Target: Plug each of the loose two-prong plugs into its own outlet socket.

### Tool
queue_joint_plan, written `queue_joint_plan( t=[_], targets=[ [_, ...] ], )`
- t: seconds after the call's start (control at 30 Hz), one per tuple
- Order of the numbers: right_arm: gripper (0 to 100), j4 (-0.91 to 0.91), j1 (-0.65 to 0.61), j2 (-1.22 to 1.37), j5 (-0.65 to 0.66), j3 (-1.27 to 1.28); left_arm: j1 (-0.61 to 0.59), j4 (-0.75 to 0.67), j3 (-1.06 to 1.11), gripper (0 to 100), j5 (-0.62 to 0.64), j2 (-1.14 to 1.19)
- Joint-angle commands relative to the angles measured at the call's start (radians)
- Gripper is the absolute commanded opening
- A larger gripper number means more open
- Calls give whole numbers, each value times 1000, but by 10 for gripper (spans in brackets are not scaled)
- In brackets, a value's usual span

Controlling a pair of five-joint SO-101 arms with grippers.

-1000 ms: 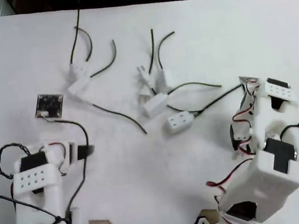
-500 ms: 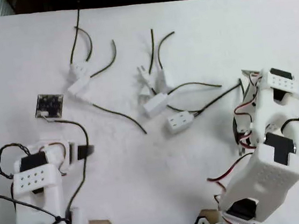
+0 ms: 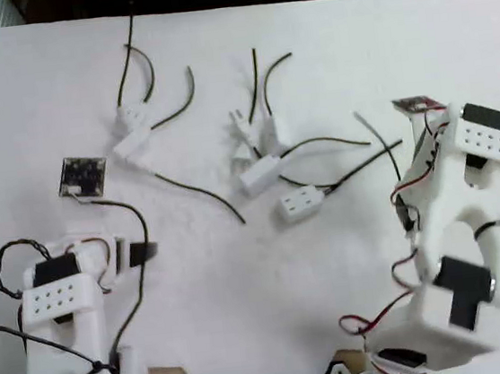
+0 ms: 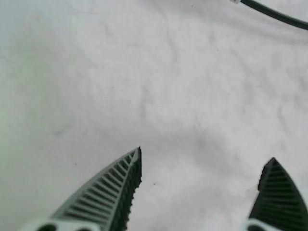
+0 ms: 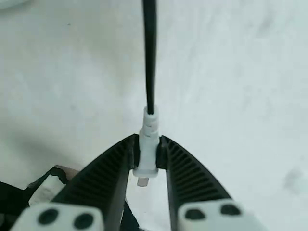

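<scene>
On the left, left gripper (image 4: pixel 206 155): jaws spread wide, holding nothing, ribbed fingers over the bare white table (image 4: pixel 144 72).
Left gripper surroundings: a black cable (image 4: pixel 276 13) crosses the table beyond the fingertips, well apart from them.
Small black board (image 3: pixel 83 176): the left arm's own wrist camera, carried above the table; a thin cable runs from it back toward that arm.
Board print: too small to read.
Left connector pair (image 3: pixel 132 133): two white bodies touching, with black leads running toward the far edge and toward mid-table.
Middle cluster (image 3: pixel 258 150): several white connector bodies bunched together, leads crossing. From the high view I cannot tell which are plugs and which are sockets.
Socket block (image 3: pixel 301 202): white with dark holes on its top face, just beside the cluster on the near side; its lead runs off to the right.
Right arm (image 3: pixel 456 209): over the right part of the table, well apart from the cluster and the socket block, with loose leads lying between.
Right gripper (image 5: pixel 147 140): nearly closed, clamped on the white plug (image 5: pixel 148 156), both ribbed fingers pressing its sides.
White plug: held above the table. A metal prong (image 5: pixel 142 182) pokes out toward the wrist, and the black cord (image 5: pixel 149 57) runs straight away from the fingertips.
</scene>
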Motion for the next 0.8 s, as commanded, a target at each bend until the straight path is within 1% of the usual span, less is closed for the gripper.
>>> queue_joint_plan(
  t=[0.0, 0.1, 0.23, 0.43, 0.53, 0.63, 0.77],
  targets=[
    [18, 12, -99, -213, 5, 75, -4, -12, 0, 369, 6, -18],
    [18, -10, -202, -338, -6, 161, -4, -14, 0, 369, 11, -18],
    [18, -136, -331, -467, -130, 282, -4, -15, 0, 369, 11, -18],
    [18, -320, -552, -593, -279, 453, -4, -17, 0, 369, 12, -22],
    [18, -441, -662, -638, -341, 532, -4, -37, -2, 369, 17, -22],
    [18, -572, -750, -664, -402, 594, -5, -61, -2, 369, 86, -24],
    [18, -704, -829, -674, -462, 644, -10, -86, -8, 369, 132, -24]
  ],
)
